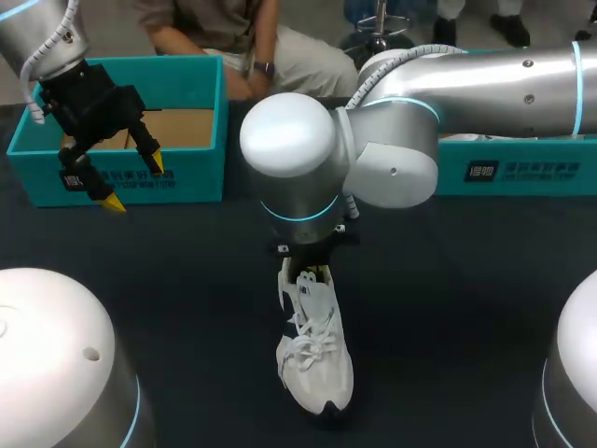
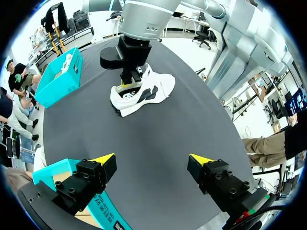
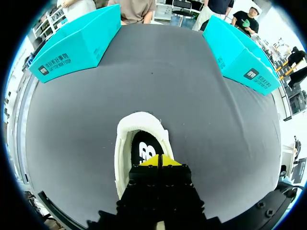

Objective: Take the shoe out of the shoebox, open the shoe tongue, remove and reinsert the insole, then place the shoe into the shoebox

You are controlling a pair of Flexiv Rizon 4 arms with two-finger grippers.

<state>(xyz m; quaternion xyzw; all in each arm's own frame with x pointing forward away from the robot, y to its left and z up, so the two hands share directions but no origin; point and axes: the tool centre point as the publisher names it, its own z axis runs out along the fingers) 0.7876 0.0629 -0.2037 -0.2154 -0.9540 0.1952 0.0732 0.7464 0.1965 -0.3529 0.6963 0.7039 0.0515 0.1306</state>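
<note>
Hiding under its own arm [image 1: 298,149], right tool [image 3: 160,160], tips together inside shoe [image 1: 315,359]; left tool [image 2: 152,159] wide, empty.

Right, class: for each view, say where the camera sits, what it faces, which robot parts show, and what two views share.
Head view: fixed above and behind, looking down on the table; both arms show, left end effector by the shoebox, right arm over the shoe.
Left wrist view: on the left wrist, facing across the table; left end effector shows open.
Right wrist view: on the right wrist, looking into the shoe; right end effector shows, tips closed.
Shared: both wrist views show the shoe.
</note>
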